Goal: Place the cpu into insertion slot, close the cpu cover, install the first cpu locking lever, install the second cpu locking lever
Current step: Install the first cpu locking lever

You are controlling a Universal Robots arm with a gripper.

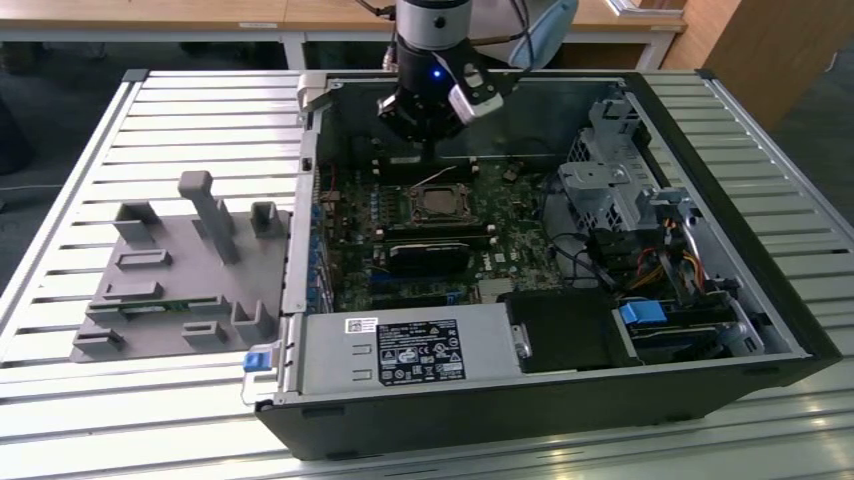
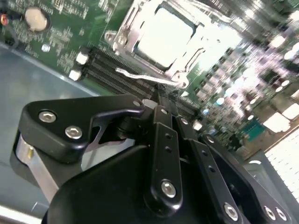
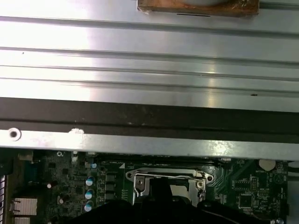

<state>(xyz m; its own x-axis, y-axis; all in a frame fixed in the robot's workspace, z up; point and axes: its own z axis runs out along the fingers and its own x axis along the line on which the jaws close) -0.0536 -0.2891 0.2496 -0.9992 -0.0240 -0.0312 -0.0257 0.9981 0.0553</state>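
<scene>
plainly one cpu (image 2: 163, 35) sits under one cpu cover (image 2: 122, 39), the one pincer (image 2: 158, 101) closed just beside them.

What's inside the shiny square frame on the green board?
The cpu, its pale metal face showing through the window of the cpu cover. Whatever lies beneath the cpu is hidden by it.

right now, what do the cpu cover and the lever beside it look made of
The cpu cover looks like stamped sheet metal, silvery and glossy, judging by its thin edges and strong glare. The locking lever looks like bent steel wire: thin, round, shiny. The exact alloys cannot be told.
</scene>
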